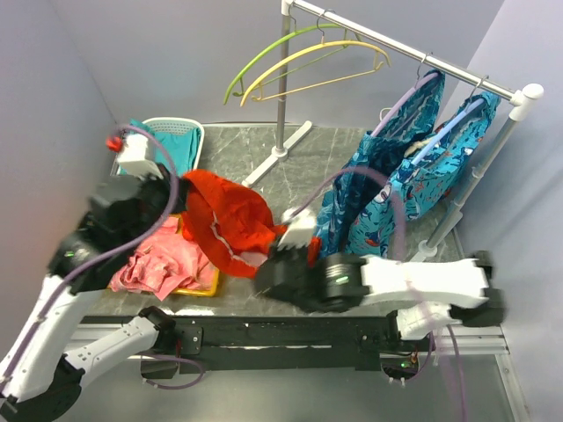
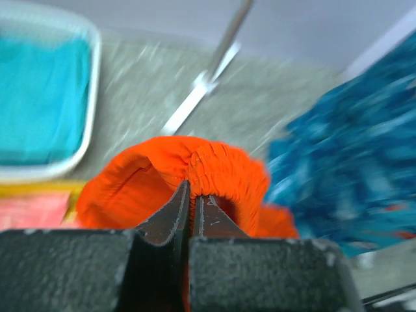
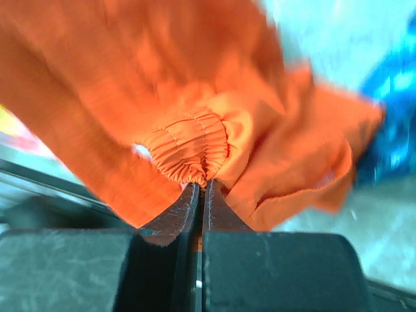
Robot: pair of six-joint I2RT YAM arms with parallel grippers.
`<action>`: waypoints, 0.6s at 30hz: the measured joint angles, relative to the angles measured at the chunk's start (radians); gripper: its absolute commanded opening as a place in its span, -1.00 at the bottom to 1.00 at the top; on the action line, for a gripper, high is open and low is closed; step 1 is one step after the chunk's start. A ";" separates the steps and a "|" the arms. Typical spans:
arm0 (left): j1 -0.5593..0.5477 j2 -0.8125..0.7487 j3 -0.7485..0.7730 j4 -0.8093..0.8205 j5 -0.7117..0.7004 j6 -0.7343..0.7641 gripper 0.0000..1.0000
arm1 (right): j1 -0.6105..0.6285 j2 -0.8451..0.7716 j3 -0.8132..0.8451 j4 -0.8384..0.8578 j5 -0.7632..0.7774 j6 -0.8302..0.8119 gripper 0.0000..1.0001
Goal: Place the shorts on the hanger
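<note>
The shorts (image 1: 224,220) hung bunched over the table (image 1: 237,145), well apart from the yellow hanger (image 1: 286,61) on the rail (image 1: 396,44). The left gripper (image 2: 192,198) and right gripper (image 3: 203,188) each pinched the gathered waistband, jaws pressed together. Both wrist views were blurred, and the shorts' legs were cut off there.

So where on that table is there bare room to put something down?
Bare tabletop lies between the white basket and the rack's foot, and between the red shorts and the blue clothes. The near left is crowded with the pink cloth and those shorts.
</note>
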 measured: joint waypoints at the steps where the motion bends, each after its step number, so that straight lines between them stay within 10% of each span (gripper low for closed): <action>1: 0.000 0.011 0.063 -0.003 0.026 0.008 -0.98 | -0.006 -0.036 0.032 -0.003 0.018 -0.017 -1.00; 10: 0.000 0.084 0.390 0.035 0.148 -0.077 -0.98 | -0.201 -0.358 0.142 0.188 -0.023 -0.330 -1.00; 18: 0.019 0.054 0.008 0.073 0.047 -0.177 -0.98 | -0.218 -0.378 0.063 0.208 -0.069 -0.331 -1.00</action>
